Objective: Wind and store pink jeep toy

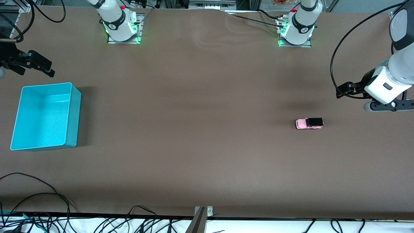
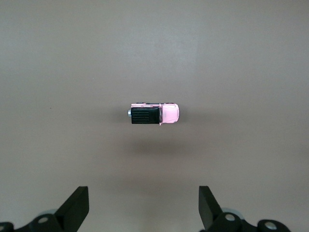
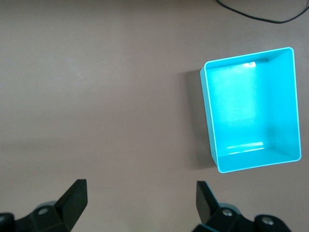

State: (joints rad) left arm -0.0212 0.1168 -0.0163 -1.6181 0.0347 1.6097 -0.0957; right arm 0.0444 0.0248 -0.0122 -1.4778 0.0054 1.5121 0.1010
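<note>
I find the pink jeep toy [image 1: 309,123] standing on its wheels on the bare bench [image 1: 200,136], toward the left arm's end; well apart from the teal bin [image 1: 72,113], which sits empty at the right arm's end; nothing wound or stored yet, by my reading.

Left tool [image 2: 145,212] hangs up in the air by the bench edge at its own end, fingers [image 2: 76,207] spread wide, nothing between them; its wrist view has the jeep centred, lying crosswise to the gap between the fingers. Right tool [image 3: 140,210] hangs near the bin, also spread wide and empty; I take this arm to be waiting.

Risks as I judge them from here:
- the jeep is tiny and on free wheels; a fingertip landing off-centre could roll it away instead of pinching it;
- closing on the ribbed black roof section rather than the body sides could let it squirt out;
- winding means dragging it back along the bench; too light a press and the wheels skid; too hard and it tips;
- once wound, an early release could send it running off across the bench, missing the bin.
</note>
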